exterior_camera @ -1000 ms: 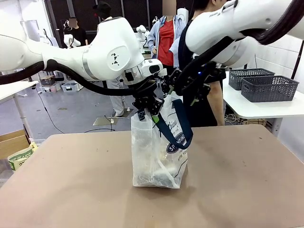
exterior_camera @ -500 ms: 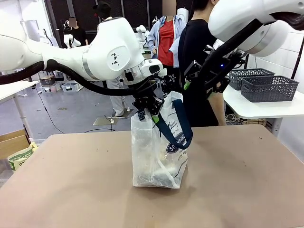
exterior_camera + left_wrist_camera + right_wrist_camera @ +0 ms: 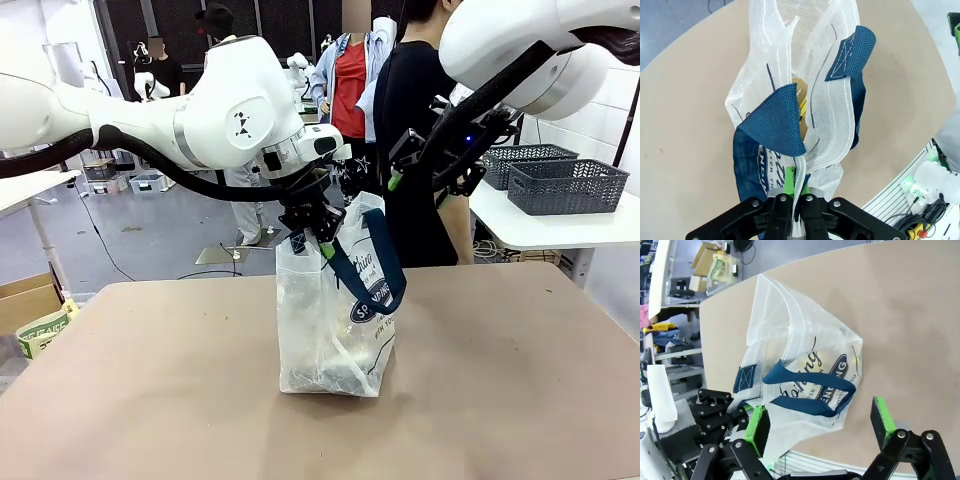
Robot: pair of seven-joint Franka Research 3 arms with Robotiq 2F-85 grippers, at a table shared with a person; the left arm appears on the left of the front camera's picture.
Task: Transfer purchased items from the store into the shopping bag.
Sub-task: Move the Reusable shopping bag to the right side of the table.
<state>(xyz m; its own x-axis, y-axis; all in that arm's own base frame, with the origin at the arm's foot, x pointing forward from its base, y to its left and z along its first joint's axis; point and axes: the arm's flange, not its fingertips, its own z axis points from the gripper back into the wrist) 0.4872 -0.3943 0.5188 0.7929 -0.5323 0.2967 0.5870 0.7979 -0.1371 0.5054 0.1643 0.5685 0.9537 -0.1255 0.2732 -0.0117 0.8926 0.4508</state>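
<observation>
The shopping bag (image 3: 335, 310) was stood upright mid-tabletop (image 3: 520, 380), its rim pinched shut-tight in the left claw (image 3: 308, 238) — mouth held up for loading. The right claw (image 3: 428, 162) was held above, jaws spread wide, nothing gripped — fetching an item was judged next.

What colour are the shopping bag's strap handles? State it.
Navy blue strap handles on the clear shopping bag; the left wrist view shows them best.
</observation>
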